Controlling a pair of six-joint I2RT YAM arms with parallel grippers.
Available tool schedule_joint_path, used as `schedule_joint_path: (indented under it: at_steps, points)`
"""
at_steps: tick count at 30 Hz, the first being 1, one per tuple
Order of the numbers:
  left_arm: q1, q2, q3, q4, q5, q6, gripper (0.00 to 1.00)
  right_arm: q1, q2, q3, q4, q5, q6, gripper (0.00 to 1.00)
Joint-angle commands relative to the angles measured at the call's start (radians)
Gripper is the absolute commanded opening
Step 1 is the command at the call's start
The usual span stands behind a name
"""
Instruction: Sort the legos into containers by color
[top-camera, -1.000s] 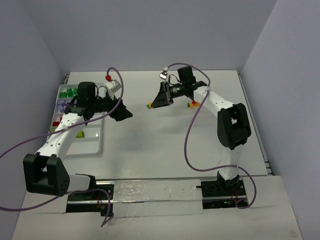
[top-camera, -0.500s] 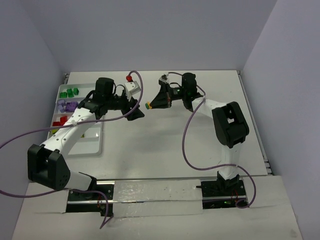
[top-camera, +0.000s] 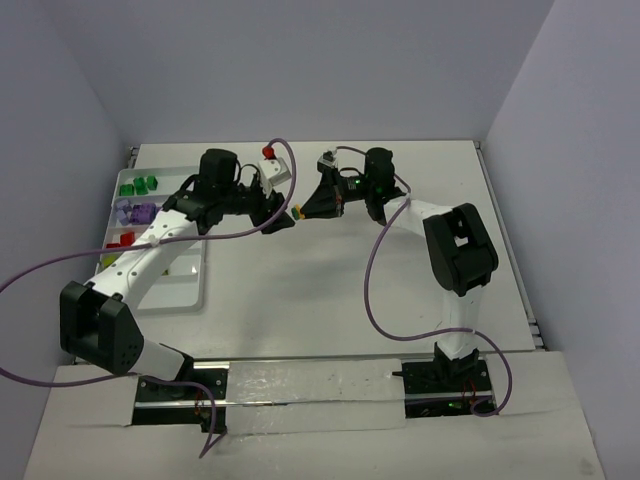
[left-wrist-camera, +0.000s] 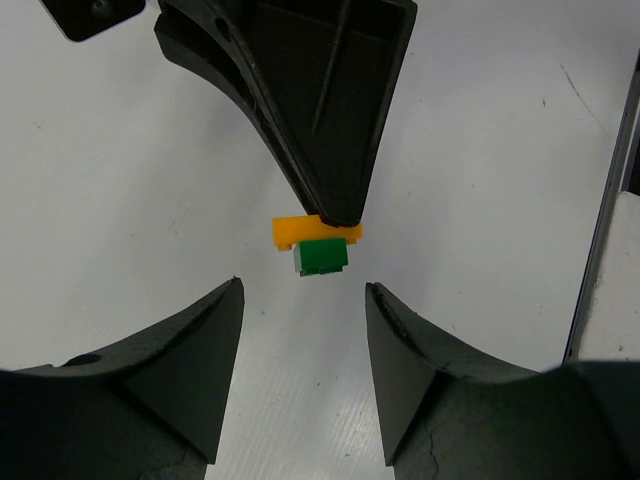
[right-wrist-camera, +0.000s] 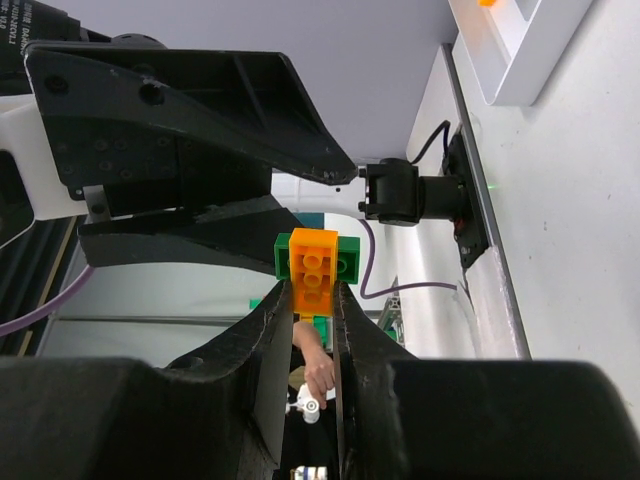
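Note:
An orange lego (right-wrist-camera: 313, 270) with a dark green lego (right-wrist-camera: 348, 258) stuck across it is held above the table, my right gripper (right-wrist-camera: 312, 292) shut on the orange one. In the left wrist view the same pair, orange (left-wrist-camera: 290, 231) over green (left-wrist-camera: 322, 257), hangs from the right gripper's fingertips (left-wrist-camera: 335, 190). My left gripper (left-wrist-camera: 303, 286) is open just short of the green lego, not touching it. From above, the two grippers, left (top-camera: 281, 221) and right (top-camera: 306, 207), meet nose to nose at the table's middle. The white container tray (top-camera: 178, 285) lies at the left.
The tray's compartments hold green legos (top-camera: 138, 185), purple legos (top-camera: 135, 212), red legos (top-camera: 120, 240) and a lime one (top-camera: 106, 262). Purple cables (top-camera: 372, 280) loop from both arms over the table. Walls close the back and sides.
My left gripper has swung right from beside the tray to face the right gripper, and its jaws have narrowed. The right gripper stayed nearly in place with the joined legos.

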Motion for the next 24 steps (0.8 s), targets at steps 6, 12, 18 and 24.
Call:
schedule_joint_path:
  at_steps: [6, 12, 18, 24]
  points:
    - [-0.028, 0.026, 0.064, 0.012, -0.016, 0.017, 0.60, 0.008, -0.025, -0.001, 0.051, -0.018, 0.008, 0.00]
    - [-0.032, 0.031, 0.070, 0.027, -0.028, 0.008, 0.50, 0.012, -0.031, -0.010, 0.043, -0.018, -0.004, 0.00]
    - [-0.035, 0.041, 0.078, 0.037, -0.033, 0.002, 0.44, 0.023, -0.028, -0.007, 0.022, -0.023, -0.019, 0.00]
    - [-0.039, 0.043, 0.080, 0.034, -0.030, 0.003, 0.41, 0.029, -0.028, -0.004, 0.014, -0.023, -0.024, 0.00]
